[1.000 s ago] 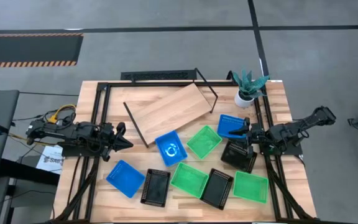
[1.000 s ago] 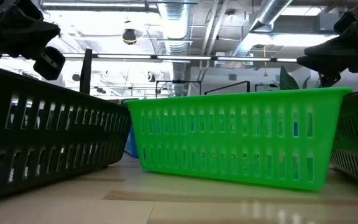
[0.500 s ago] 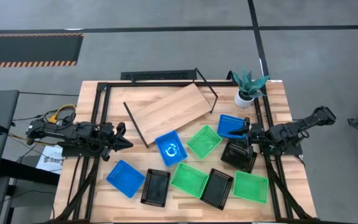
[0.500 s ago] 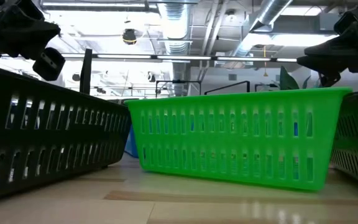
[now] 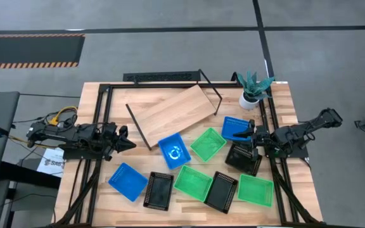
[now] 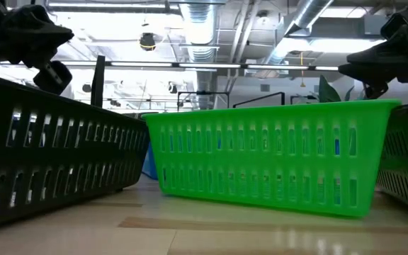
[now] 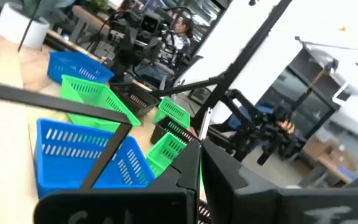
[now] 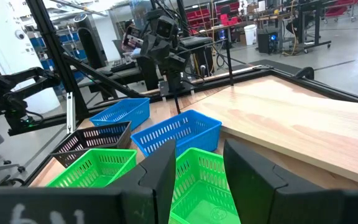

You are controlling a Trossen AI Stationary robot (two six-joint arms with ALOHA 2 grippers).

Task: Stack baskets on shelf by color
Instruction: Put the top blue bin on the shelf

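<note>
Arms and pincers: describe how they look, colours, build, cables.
Both arms are black, built of chunky jointed segments. The left arm has yellow and orange cables bunched at its rear end; the right arm shows none. The left pincer and right pincer each have two dark, flat, angular fingers. In the right wrist view the fingers look matte black, with faint white lettering on the left one.

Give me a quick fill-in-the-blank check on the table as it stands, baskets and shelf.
1. The number of baskets resting on the shelf is ____.
2. The basket next to the white plant pot is coloured ____.
3. The right gripper hangs over a basket coloured ____.
4. The left gripper, at the table's left edge, holds ____.

Missing words: zero; blue; blue; nothing
</note>
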